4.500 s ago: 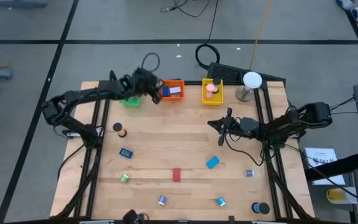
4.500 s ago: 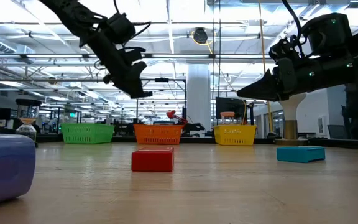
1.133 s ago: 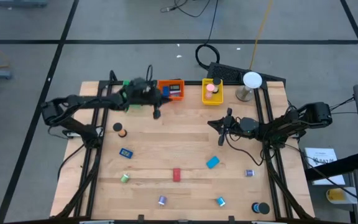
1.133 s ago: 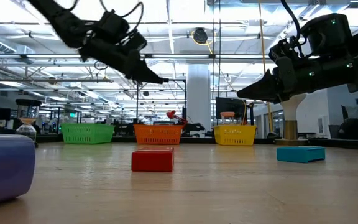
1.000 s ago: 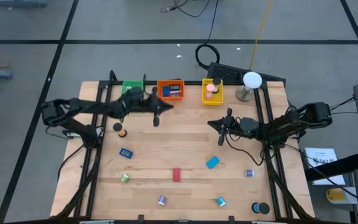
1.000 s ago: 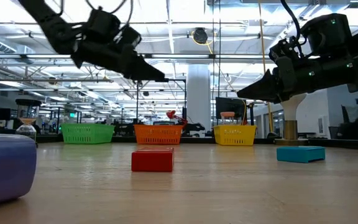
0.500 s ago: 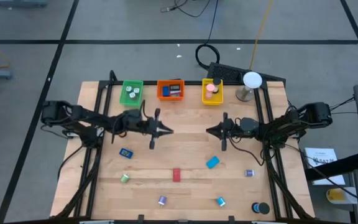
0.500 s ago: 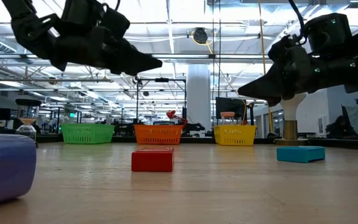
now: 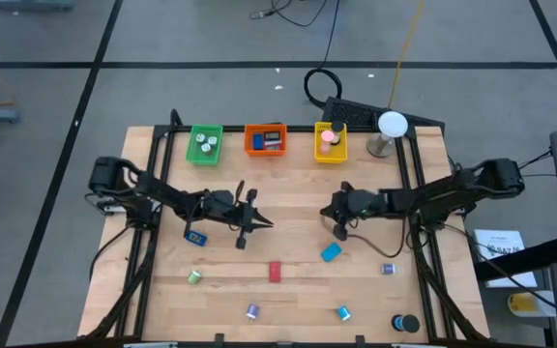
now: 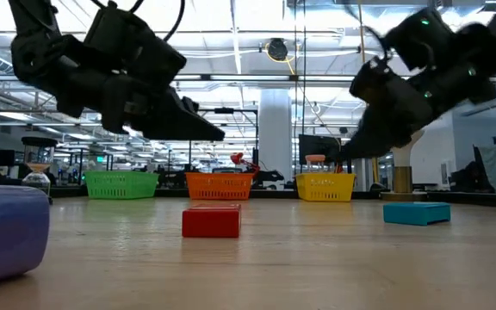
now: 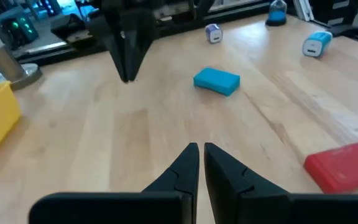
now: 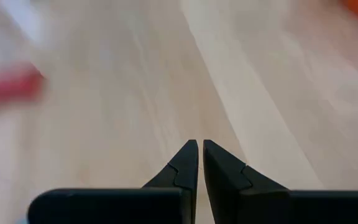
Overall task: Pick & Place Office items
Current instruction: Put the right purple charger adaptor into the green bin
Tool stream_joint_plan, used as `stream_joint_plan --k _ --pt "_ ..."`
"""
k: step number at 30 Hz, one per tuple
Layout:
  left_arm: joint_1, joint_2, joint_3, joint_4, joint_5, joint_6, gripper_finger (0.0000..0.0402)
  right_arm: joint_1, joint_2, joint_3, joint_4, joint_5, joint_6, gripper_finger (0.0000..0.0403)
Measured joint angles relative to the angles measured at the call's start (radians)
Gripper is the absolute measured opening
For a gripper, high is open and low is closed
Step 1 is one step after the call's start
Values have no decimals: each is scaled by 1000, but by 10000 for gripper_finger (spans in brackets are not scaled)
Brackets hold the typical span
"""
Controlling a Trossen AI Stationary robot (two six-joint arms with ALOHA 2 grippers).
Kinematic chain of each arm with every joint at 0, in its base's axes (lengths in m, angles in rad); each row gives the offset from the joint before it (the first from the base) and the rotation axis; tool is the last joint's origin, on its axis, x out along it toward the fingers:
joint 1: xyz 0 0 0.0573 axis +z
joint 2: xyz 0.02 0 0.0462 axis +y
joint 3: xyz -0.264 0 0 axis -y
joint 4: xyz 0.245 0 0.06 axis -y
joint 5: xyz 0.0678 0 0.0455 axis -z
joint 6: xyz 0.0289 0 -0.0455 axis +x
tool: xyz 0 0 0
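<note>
My left gripper (image 9: 265, 222) hovers shut and empty over the middle of the table, pointing toward the right edge. My right gripper (image 9: 327, 215) faces it, also shut and empty, tipped down toward the wood. Office items lie flat on the table: a red block (image 9: 275, 272), a teal block (image 9: 331, 252) just near of my right gripper, a small blue block (image 9: 196, 236) by my left arm, a green roll (image 9: 193, 276), a purple roll (image 9: 252, 310), a blue roll (image 9: 343, 312) and another purple roll (image 9: 388, 269). The left wrist view shows the teal block (image 11: 216, 81) and the red block (image 11: 344, 165) ahead.
A green tray (image 9: 204, 144), an orange tray (image 9: 266, 139) and a yellow tray (image 9: 330, 142) stand in a row at the far edge, each with items inside. A white ball on a stand (image 9: 391, 126) is at the far right. A black roll (image 9: 406, 323) sits at the near right corner.
My left gripper has swung from beside the trays toward the table's near edge and come down, ending over the table's middle. My right gripper has tipped its fingers downward and edged a little toward the near edge. The left has closed; the right has stayed shut. A dark item has been added to the orange tray.
</note>
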Motion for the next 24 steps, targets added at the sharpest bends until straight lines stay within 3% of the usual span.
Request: stream_joint_plan --k 4,8,12,17,24 --pt "0 63 0 64 -1 -25 33 86 -8 195 -500 140 59 20" --pt "0 71 0 74 -1 -30 33 190 -9 340 -847 141 203 35" --pt "0 69 0 79 -1 -45 33 325 -9 418 -1104 105 375 75" --pt "0 68 0 78 -1 -51 33 501 -8 428 -1264 14 648 132" --pt "0 68 0 78 -1 -51 33 743 -8 428 -1293 -67 960 208"
